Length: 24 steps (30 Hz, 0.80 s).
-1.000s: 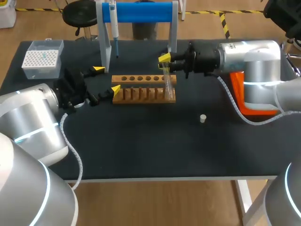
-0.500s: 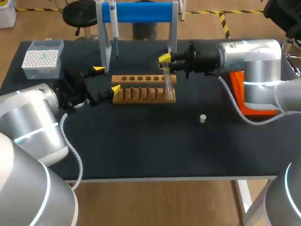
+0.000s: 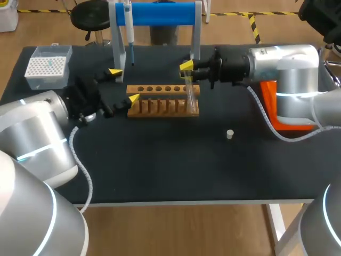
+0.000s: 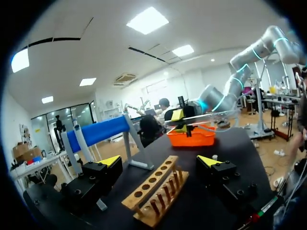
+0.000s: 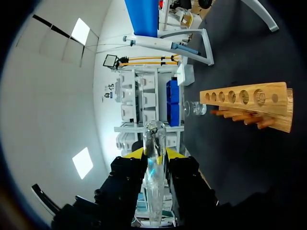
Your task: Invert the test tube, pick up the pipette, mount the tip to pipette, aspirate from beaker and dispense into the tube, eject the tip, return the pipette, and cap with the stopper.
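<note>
A clear test tube (image 3: 189, 92) is in my right gripper (image 3: 187, 68), which is shut on it above the right end of the wooden rack (image 3: 160, 105). In the right wrist view the test tube (image 5: 155, 177) sticks out between the fingers, with the rack (image 5: 249, 102) ahead. My left gripper (image 3: 123, 85) stands open at the rack's left end, holding nothing. In the left wrist view the rack (image 4: 156, 191) lies ahead of the open left gripper (image 4: 159, 163), and the tube (image 4: 206, 116) hovers beyond it. The pipette (image 3: 129, 29) hangs on the blue stand (image 3: 160, 13). A white stopper (image 3: 229, 134) lies on the table.
A tip box (image 3: 48, 65) sits at the back left. An orange bin (image 3: 282, 114) stands at the right, under my right arm. A small glass beaker (image 5: 194, 109) stands past the rack's far end. The table's front half holds only the stopper.
My left gripper has shifted slightly back and toward the rack, still open. The right arm and the tube have not moved.
</note>
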Each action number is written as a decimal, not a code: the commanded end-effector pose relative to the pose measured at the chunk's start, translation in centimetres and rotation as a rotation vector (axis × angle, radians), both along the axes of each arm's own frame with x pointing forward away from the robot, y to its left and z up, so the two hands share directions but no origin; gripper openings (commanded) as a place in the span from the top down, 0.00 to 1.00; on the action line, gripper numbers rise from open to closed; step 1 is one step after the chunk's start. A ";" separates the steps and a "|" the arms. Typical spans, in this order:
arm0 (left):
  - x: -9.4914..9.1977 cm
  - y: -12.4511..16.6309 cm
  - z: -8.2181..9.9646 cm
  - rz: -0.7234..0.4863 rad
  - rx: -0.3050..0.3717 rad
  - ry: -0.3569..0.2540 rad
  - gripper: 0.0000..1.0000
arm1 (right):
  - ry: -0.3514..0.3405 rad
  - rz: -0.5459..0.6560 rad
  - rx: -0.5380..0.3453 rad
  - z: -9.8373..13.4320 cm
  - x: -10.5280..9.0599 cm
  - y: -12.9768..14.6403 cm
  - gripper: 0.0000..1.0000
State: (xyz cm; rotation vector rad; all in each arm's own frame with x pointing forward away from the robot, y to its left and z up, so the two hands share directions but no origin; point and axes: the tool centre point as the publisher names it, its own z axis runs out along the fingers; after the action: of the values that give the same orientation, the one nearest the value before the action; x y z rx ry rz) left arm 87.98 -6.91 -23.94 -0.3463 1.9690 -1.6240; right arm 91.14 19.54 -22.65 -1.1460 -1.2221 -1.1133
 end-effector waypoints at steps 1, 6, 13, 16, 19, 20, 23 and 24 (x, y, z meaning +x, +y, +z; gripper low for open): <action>-0.1 0.0 -0.1 -0.203 0.101 -0.381 0.00 | -0.001 -0.003 -0.003 0.1 -0.1 0.0 1.00; -1.1 -0.3 1.1 -0.285 0.319 -0.647 0.00 | -0.001 -0.003 -0.003 0.1 -0.1 0.0 1.00; -0.6 0.2 1.6 -0.228 0.337 -0.562 0.00 | -0.001 -0.003 -0.003 0.1 -0.1 0.0 1.00; -0.6 0.2 1.6 -0.228 0.337 -0.562 0.00 | -0.001 -0.003 -0.003 0.1 -0.1 0.0 1.00; -0.6 0.2 1.4 -0.193 0.353 -0.619 0.00 | -0.001 -0.003 -0.003 0.1 -0.1 0.0 1.00; -0.4 0.1 1.2 -0.181 0.360 -0.657 0.00 | -0.001 -0.003 -0.003 0.1 -0.1 0.0 1.00; -0.3 -0.1 0.6 -0.102 0.383 -0.889 0.00 | -0.001 -0.003 -0.003 0.1 -0.1 0.0 1.00; -0.3 -0.2 0.4 -0.108 0.415 -0.940 0.00 | -0.001 -0.003 -0.003 0.1 -0.1 0.0 1.00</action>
State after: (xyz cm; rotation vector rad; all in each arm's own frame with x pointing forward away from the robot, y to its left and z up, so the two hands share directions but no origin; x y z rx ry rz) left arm 87.64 -6.66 -22.35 0.4948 1.7609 -1.2214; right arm 91.14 19.56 -22.65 -1.1461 -1.2220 -1.1134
